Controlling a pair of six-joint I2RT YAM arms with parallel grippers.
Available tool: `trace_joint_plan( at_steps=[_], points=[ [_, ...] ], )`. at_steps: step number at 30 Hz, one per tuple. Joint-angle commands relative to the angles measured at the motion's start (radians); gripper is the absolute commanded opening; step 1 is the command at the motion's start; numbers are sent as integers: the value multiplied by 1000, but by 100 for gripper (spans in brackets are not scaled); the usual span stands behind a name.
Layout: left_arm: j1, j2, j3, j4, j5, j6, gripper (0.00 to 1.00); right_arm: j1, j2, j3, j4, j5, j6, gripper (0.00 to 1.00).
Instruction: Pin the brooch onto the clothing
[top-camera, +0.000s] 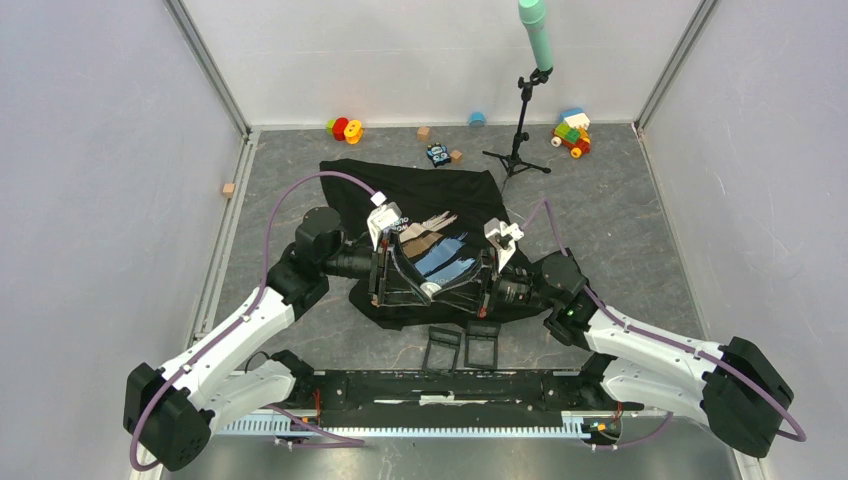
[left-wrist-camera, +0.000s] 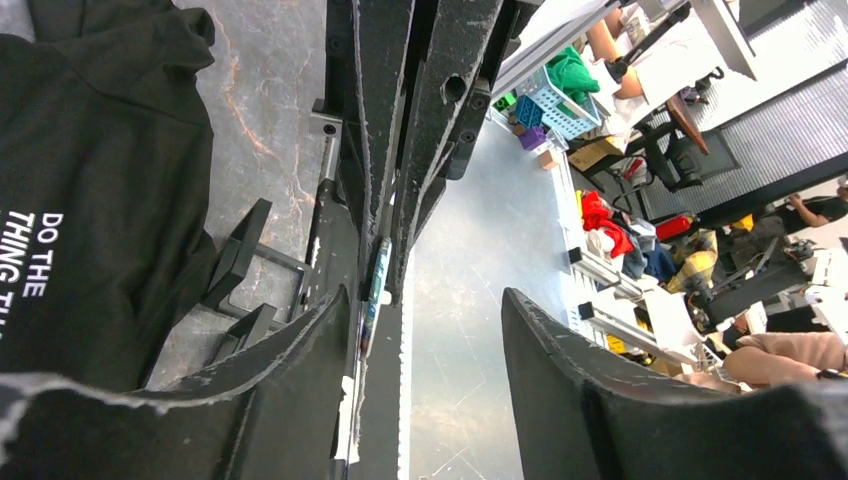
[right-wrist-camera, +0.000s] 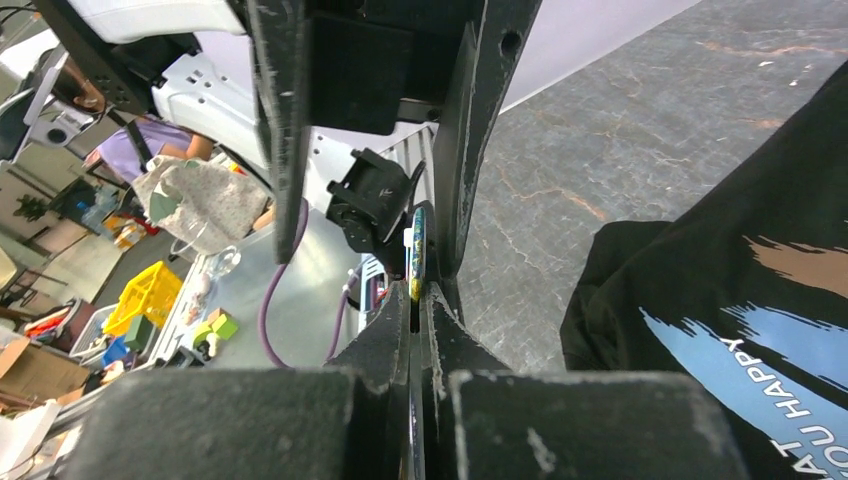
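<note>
While both pincers meet over the cloth: the brooch (right-wrist-camera: 417, 245) stands edge-on between them, above the bench (top-camera: 620, 230).
Right pincer (right-wrist-camera: 418, 300): clamped tight on the brooch's near rim.
Left pincer (left-wrist-camera: 425, 295): fingers spread wide, gripping nothing; whether one finger grazes the disc I cannot tell.
T-shirt (top-camera: 420, 180): spread on the bench beneath us, running from centre toward 12 o'clock; at 4 o'clock in my right wrist view.
Doing it well: I would draw my left pincer straight back, clear of the disc, then steady the cloth before pinning.
Hard to see: pin and clasp hidden; brooch face unreadable edge-on; overhead, its pale disc just shows between my fingertips.
</note>
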Motion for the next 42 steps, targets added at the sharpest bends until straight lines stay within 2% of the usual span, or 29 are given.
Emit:
trace_joint_plan(
  at_steps=[1,5,12,18,30,42],
  points=[
    [-5,0,4,-20,3,31,66,-7,-18,30,-10,65,-23,0],
    [-5,-11,15,-103,-36,85,64,-15,-42,17,-15,95,-24,0],
    [-10,-15,18,-113,-44,95,25,-18,-40,21,-30,88,-27,0],
    [-15,-14,16,-107,-58,92,3,-18,-15,48,-117,97,-56,0],
    [-31,-24,8,-93,-69,94,2,-18,103,144,-346,273,-73,0],
    [-40,-36,1,-73,-61,94,2,-18,195,179,-443,375,-99,0]
  ],
)
